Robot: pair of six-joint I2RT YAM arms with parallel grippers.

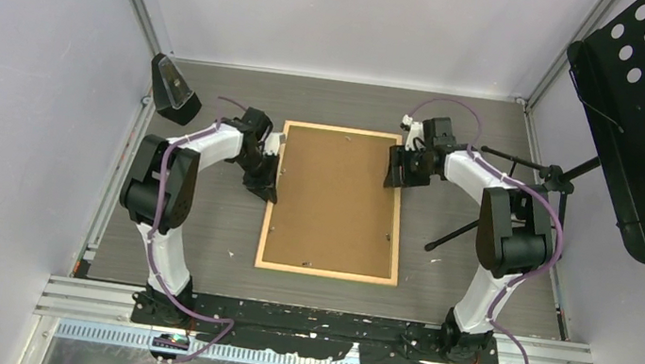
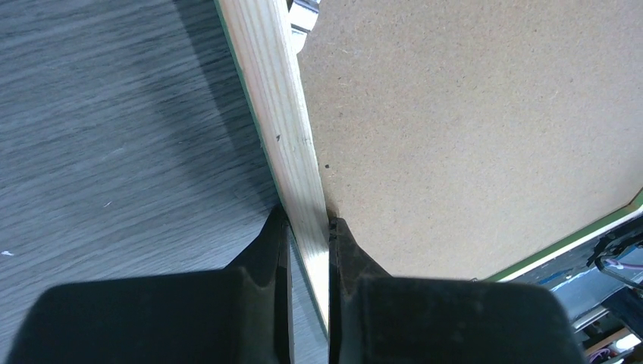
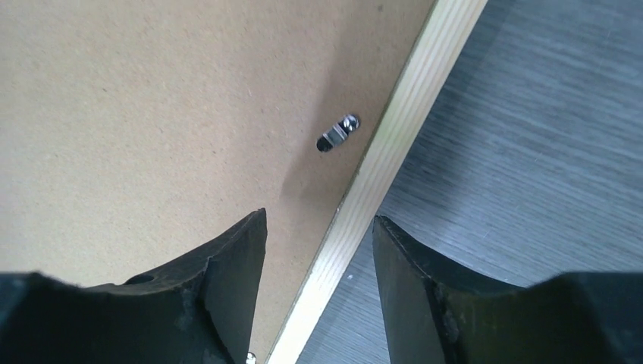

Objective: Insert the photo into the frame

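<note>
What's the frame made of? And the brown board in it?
The frame looks like pale bare wood: straight grain lines show. The board looks like hardboard, matte brown with tiny specks. The little clip is shiny, probably metal.

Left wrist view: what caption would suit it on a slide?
Left gripper pinches the wooden rail of the frame, beside the brown backing board.

The top camera looks steeply down from high at the near edge, taking in the whole tabletop [image 1: 205, 242] and frame [image 1: 325, 269]. Each wrist camera sits close, looking down past the left hand [image 2: 307, 227] or right hand [image 3: 318, 220] at one side of the frame. All three views share the frame.
</note>
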